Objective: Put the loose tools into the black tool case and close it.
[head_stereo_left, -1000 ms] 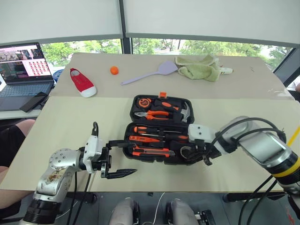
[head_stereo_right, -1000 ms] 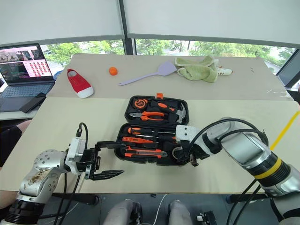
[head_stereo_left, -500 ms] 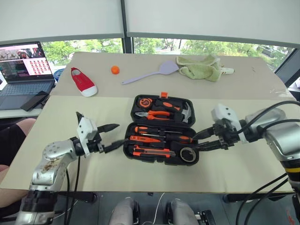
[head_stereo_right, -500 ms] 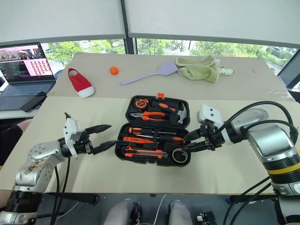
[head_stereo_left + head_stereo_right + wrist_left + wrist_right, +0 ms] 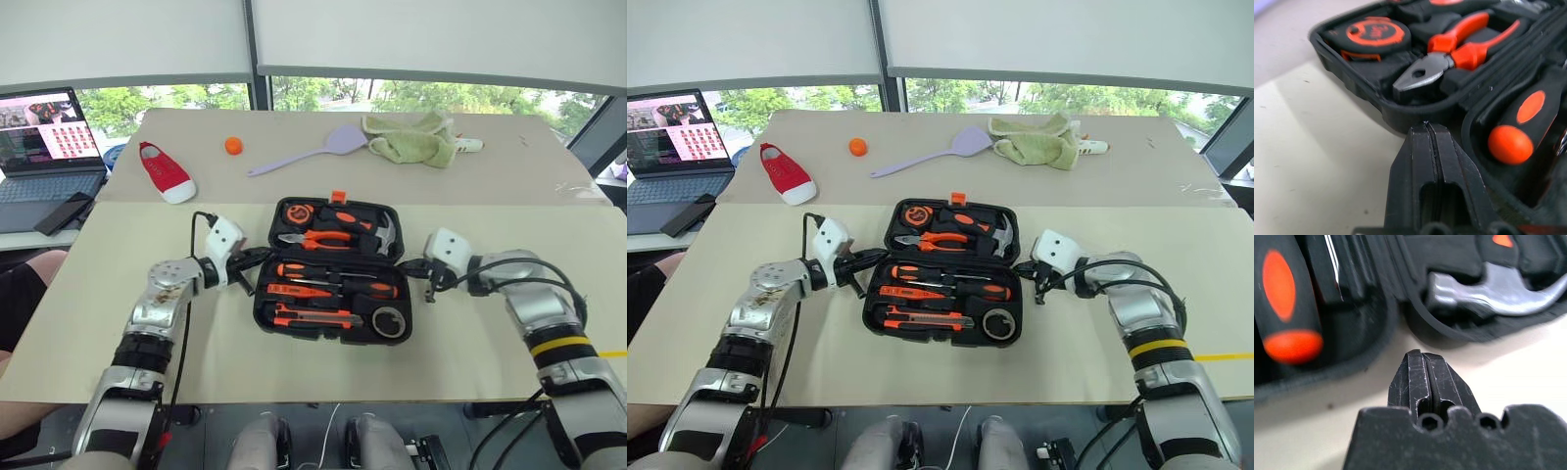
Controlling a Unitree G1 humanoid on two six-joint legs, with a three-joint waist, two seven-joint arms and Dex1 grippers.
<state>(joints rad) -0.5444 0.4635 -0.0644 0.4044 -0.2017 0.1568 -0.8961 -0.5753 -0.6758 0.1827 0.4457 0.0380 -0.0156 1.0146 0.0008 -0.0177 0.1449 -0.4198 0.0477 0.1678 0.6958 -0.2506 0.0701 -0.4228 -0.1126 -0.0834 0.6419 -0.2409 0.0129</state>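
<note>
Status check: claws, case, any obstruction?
Both claws shut, empty: left, right, at the case's hinge ends. Case open, tools seated. Nothing blocking the lid.

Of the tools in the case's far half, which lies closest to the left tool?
The tape measure, round and orange-black, in the case's far-left corner. The pliers sit further in, and the hammer lies on the opposite side from the left tool.

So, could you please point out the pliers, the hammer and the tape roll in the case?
pliers (image 5: 1422, 78), left wrist view, steel jaws.
hammer (image 5: 1484, 293), right wrist view, steel head.
tape roll (image 5: 390, 321), left eye view, its ring.
</note>
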